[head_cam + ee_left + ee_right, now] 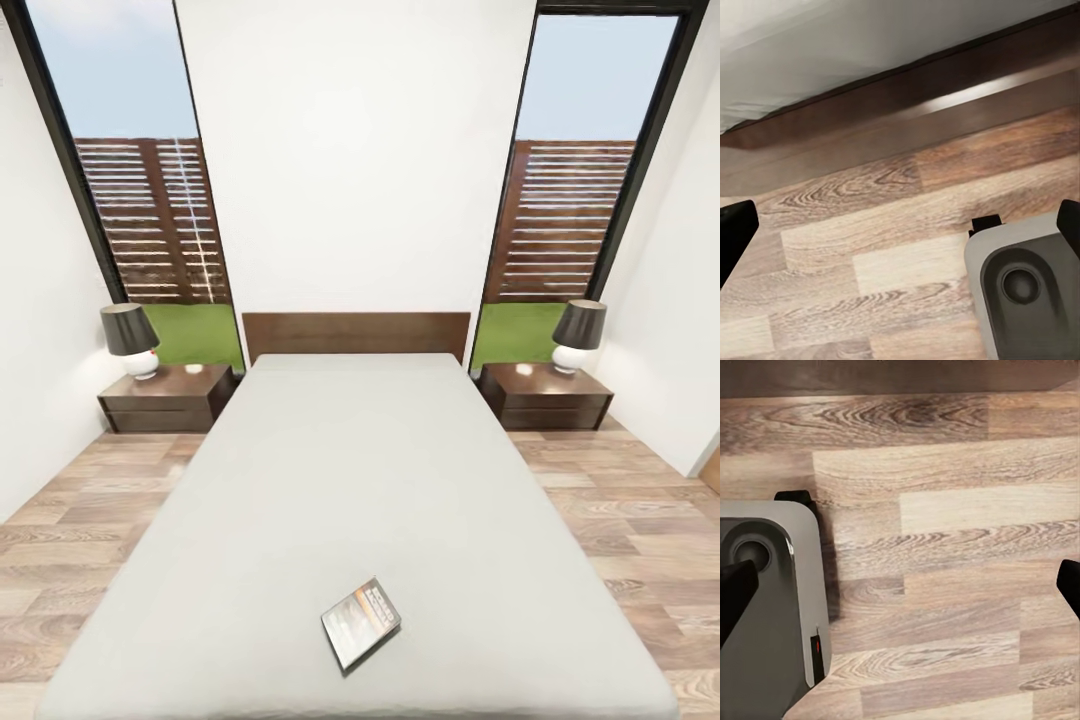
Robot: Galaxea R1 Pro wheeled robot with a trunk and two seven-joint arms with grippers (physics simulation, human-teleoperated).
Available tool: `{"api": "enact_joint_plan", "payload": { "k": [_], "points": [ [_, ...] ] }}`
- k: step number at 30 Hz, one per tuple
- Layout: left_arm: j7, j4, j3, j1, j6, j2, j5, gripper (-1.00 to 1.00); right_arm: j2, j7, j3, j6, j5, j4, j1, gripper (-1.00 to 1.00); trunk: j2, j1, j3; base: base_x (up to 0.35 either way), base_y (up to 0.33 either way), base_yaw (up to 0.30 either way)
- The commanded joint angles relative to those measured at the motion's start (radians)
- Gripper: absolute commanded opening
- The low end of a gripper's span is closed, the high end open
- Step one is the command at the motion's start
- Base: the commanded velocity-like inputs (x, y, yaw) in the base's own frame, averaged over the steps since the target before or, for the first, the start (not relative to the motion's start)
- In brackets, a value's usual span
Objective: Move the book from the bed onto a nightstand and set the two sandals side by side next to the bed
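Book (361, 622) cover on bed (360, 480): white lettering, perhaps title, too blurred to read.

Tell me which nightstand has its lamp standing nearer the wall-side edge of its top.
Neither clearly: the left nightstand's lamp stands out at the outer, wall-side end. On the right nightstand, the lamp stands out at that end too.

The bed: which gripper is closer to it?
Left, it seems. The left gripper faces the bed frame just ahead; the right gripper hangs over floor planks, farther off.
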Motion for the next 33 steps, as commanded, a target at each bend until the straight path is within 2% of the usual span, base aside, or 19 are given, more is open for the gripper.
{"api": "enact_joint_plan", "payload": {
  "k": [1, 12, 33],
  "points": [
    [0.004, 0.000, -0.009, -0.001, -0.003, 0.000, 0.007, 1.00, -0.001, 0.002, -0.009, -0.006, 0.009, 0.003, -0.001, 1.00, -0.002, 0.001, -0.003, 0.067, -0.073, 0.092],
    [0.004, 0.000, -0.009, -0.001, -0.003, 0.000, 0.007, 1.00, 0.003, 0.002, -0.009, -0.006, 0.009, 0.003, -0.001, 1.00, -0.002, 0.001, -0.009, 0.028, -0.030, 0.089],
    [0.002, 0.000, -0.008, -0.001, -0.003, -0.001, 0.007, 1.00, 0.004, 0.002, -0.009, -0.006, 0.009, 0.003, -0.001, 1.00, -0.002, 0.001, -0.010, 0.003, -0.003, 0.011]
  ]
}}
